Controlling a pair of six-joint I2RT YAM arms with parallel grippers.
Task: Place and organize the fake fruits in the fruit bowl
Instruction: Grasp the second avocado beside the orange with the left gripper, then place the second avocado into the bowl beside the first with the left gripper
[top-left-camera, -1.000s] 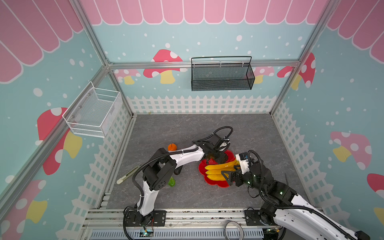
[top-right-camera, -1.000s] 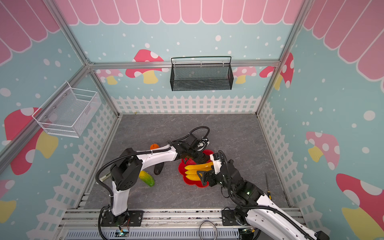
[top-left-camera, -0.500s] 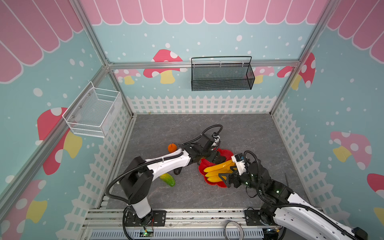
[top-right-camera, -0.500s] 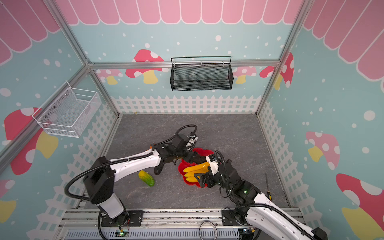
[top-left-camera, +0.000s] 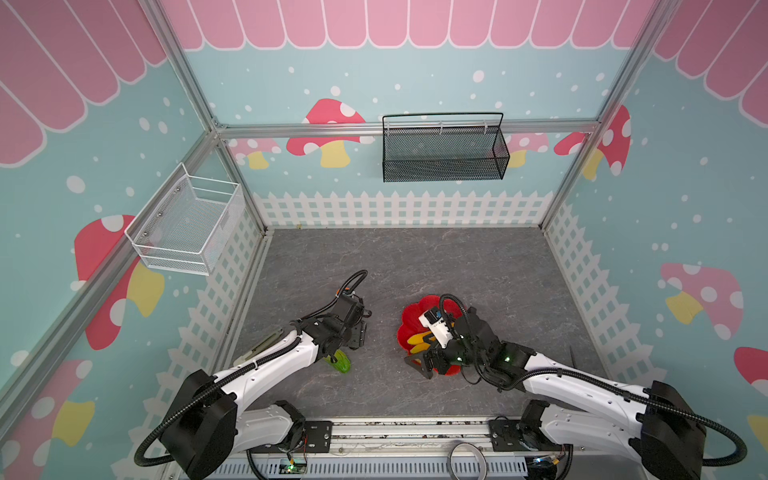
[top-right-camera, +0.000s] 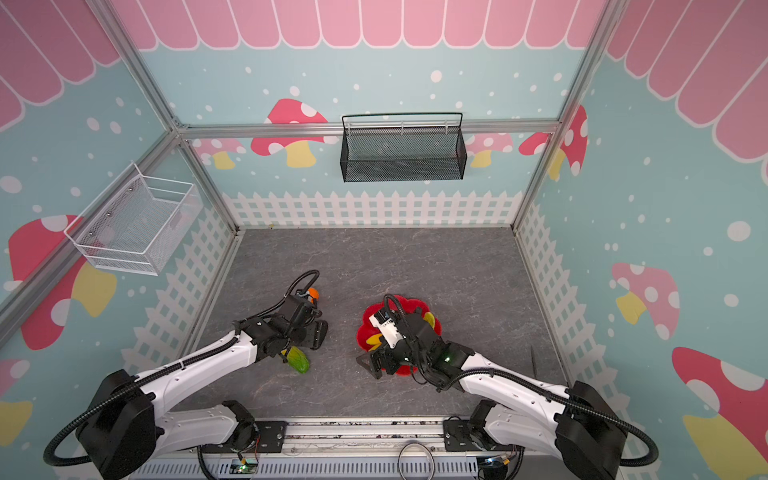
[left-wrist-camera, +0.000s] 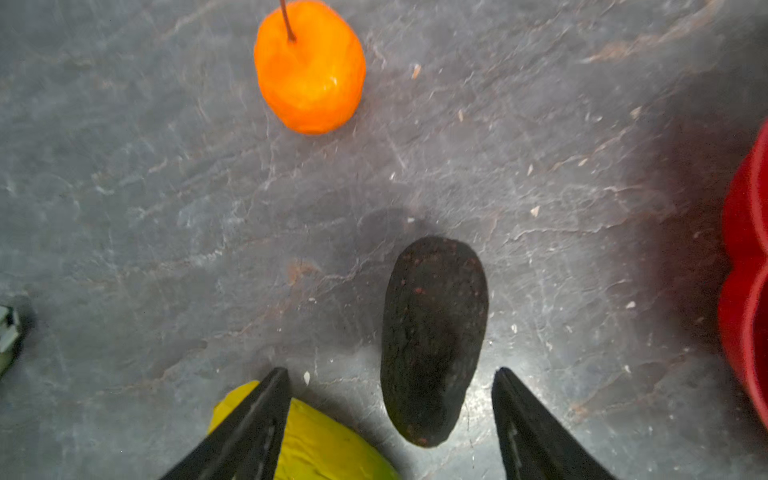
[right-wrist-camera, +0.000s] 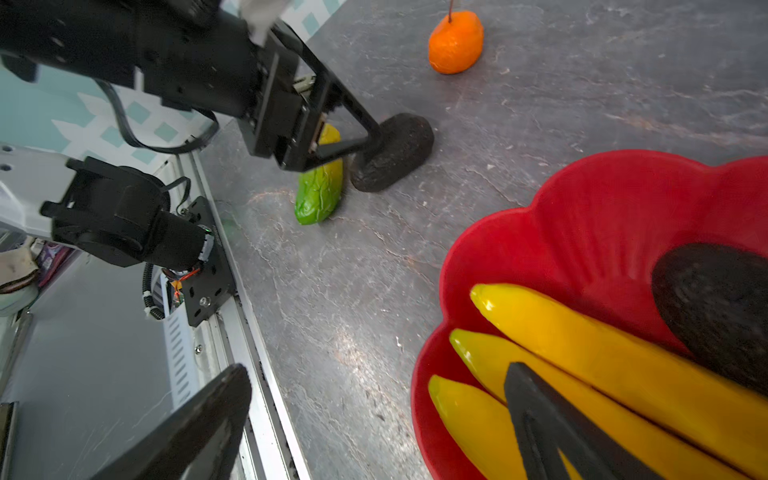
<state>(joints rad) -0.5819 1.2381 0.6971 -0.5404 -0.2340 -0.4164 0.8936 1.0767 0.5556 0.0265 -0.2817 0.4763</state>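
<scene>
Red glossy plastic marks the target. The fruit bowl (right-wrist-camera: 582, 216), a scalloped flower shape, sits on the grey table (top-left-camera: 415, 257) on the right arm's side. It already contains the banana bunch (right-wrist-camera: 602, 365), laid across it, and one avocado (right-wrist-camera: 715, 307) lying beside the bunch. From where I stand, the longest item appears to be set to one side so that the smaller fruits have room.

Three fruits lie outside the bowl, on the left arm's side:
- the orange (left-wrist-camera: 309, 70), set apart with its stem up;
- a second avocado (left-wrist-camera: 432, 336);
- the green-yellow fruit (right-wrist-camera: 319, 191), lying just beside that avocado.

Left gripper (left-wrist-camera: 390, 370): the jaws are spread and point down at the table, with one end of the second avocado between them. The left wrist view shows a gap on each side, so nothing is pinched. One finger hangs over the green-yellow fruit, so closing may nudge that fruit. This avocado looks like the next pick.

Right gripper (right-wrist-camera: 374, 374): the jaws are spread wide and empty. One finger is above the bananas and the other is outside the rim, above the table. This straddling position probably lets it steady the bowl or adjust the bunch while the left arm brings in fruit.
</scene>
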